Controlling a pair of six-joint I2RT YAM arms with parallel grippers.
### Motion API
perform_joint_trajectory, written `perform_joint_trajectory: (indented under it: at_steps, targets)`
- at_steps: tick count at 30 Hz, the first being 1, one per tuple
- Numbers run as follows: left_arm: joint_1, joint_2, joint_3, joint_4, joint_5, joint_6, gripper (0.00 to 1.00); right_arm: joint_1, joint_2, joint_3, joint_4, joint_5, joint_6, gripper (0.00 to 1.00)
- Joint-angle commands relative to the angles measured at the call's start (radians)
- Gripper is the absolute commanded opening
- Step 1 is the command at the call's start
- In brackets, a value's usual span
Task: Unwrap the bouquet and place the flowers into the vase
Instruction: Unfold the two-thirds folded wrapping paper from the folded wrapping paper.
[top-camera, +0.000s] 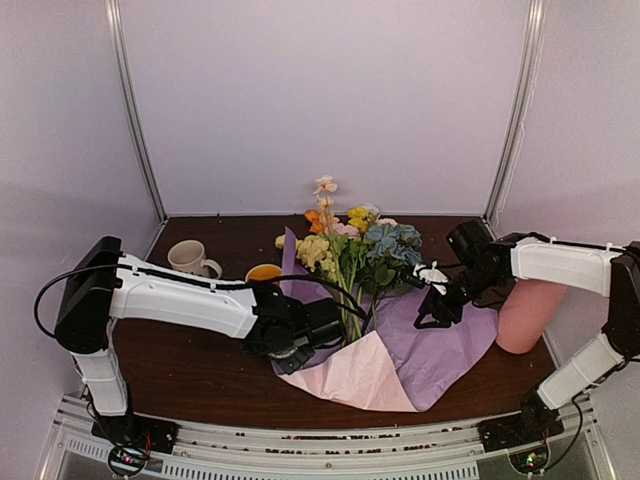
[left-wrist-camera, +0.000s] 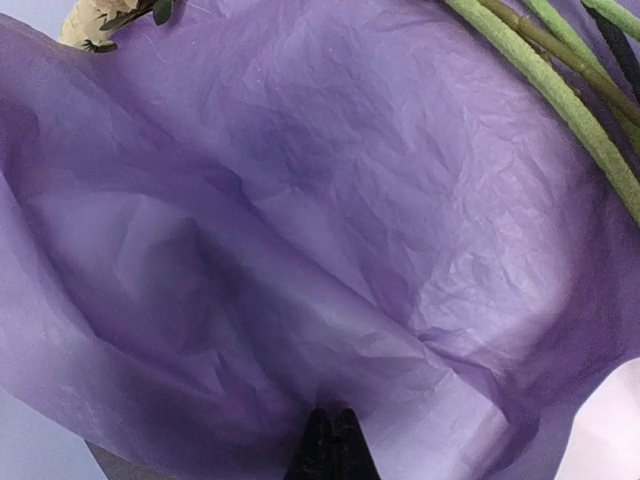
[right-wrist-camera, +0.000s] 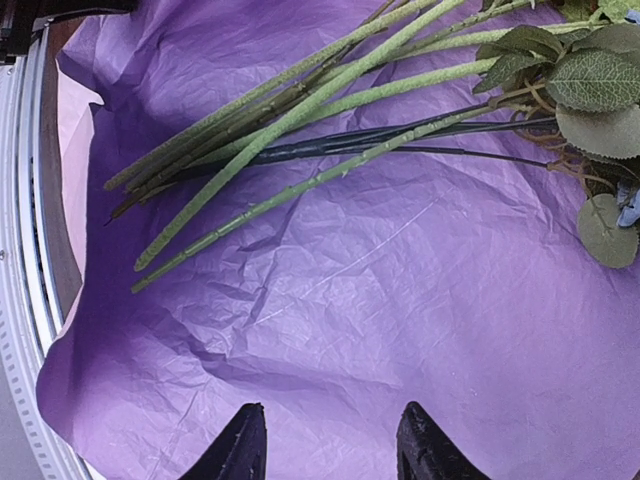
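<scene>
From above: long green-stemmed mixed flowers lie on crinkly purple-pink tissue paper, with the tall pink tube vase just right of it.
Left camera: my left gripper is squeezed shut against the paper.
Right camera: my right gripper hangs half open over it.

Top view bright & even; wrist views dimmer w/ soft shadows.

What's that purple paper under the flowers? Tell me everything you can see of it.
It is thin, crinkled tissue paper, a lilac sheet and a pale pink one, unwrapped and spread on the dark table. The flowers lie on it, their green stems across its middle. Its left edge is lifted, pinched in the left arm's shut fingers. The right arm's open fingers hover over it.
</scene>
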Motion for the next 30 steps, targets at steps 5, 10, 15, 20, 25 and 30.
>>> perform_joint_trajectory:
  at_steps: [5,10,15,20,25,30]
  targets:
    - [-0.012,-0.052,0.028,0.009,-0.069,-0.038,0.00,-0.005,0.016,-0.028,0.026,0.005,0.000,0.46]
    - [-0.014,-0.057,0.000,0.001,-0.049,-0.063,0.00,-0.004,0.019,-0.033,0.029,0.003,0.007,0.46]
    - [-0.020,-0.063,-0.017,-0.043,-0.047,-0.089,0.00,-0.004,0.001,-0.031,0.033,-0.001,0.009,0.46]
    - [-0.035,-0.190,0.015,-0.051,-0.055,-0.078,0.10,-0.005,-0.031,-0.029,0.033,-0.015,0.020,0.46]
    - [-0.039,-0.341,0.019,0.064,-0.063,-0.006,0.39,0.005,-0.070,-0.006,0.009,-0.066,0.041,0.46]
    - [-0.033,-0.399,0.031,0.211,-0.012,0.075,0.56,0.055,-0.051,0.036,-0.058,-0.161,0.029,0.58]
